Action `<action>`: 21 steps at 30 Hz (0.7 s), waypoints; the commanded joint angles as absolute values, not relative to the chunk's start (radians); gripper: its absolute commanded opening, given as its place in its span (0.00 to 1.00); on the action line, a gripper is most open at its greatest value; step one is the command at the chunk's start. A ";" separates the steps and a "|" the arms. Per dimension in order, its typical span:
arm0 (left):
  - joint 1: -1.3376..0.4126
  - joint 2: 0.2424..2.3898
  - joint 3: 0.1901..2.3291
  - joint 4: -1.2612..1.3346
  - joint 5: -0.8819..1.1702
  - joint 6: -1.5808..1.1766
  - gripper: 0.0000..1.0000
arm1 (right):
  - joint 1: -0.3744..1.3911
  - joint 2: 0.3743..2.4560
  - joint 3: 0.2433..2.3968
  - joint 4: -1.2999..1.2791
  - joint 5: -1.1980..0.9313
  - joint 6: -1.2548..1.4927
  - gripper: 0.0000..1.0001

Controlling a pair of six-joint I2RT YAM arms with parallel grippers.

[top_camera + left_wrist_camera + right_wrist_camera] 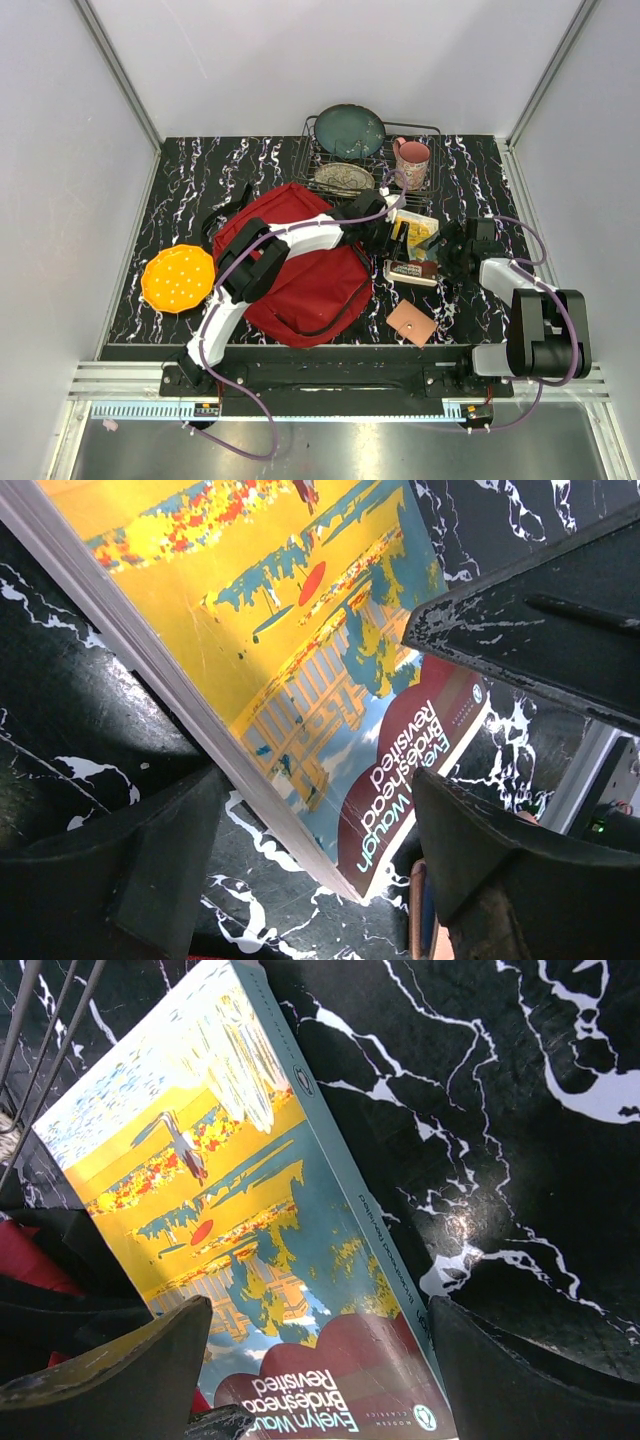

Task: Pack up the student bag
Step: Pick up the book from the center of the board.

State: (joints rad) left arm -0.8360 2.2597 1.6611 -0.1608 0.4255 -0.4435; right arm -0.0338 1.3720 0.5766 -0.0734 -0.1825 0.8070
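Observation:
The student bag (300, 265) is a red backpack with black straps, lying flat left of centre. A paperback book (416, 230) with a yellow and blue cover lies just to its right. In the left wrist view my left gripper (318, 780) stands open around the book's (270, 630) title corner, over the table. From the other side my right gripper (320, 1305) is open and straddles the same end of the book (230, 1190), one finger by the spine. In the top view the left gripper (385, 233) and the right gripper (447, 250) face each other across the book.
A wire dish rack (432, 128) at the back holds a teal plate (349, 130), a speckled plate (343, 178) and a pink mug (411, 160). An orange disc (178, 277) lies far left. A tan square (412, 322) lies near the front.

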 commanded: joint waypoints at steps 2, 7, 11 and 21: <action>-0.841 2.241 1.701 -0.080 0.462 -0.544 0.80 | -0.038 1.416 0.566 -0.063 -0.207 0.762 0.95; -0.841 2.241 1.683 -0.003 0.495 -0.653 0.75 | -0.038 1.413 0.528 0.004 -0.296 0.776 0.83; -0.841 2.209 1.637 0.092 0.503 -0.724 0.66 | -0.038 1.361 0.486 0.063 -0.350 0.795 0.75; -0.839 2.177 1.644 0.012 0.420 -0.718 0.17 | -0.038 1.310 0.460 0.032 -0.334 0.787 0.74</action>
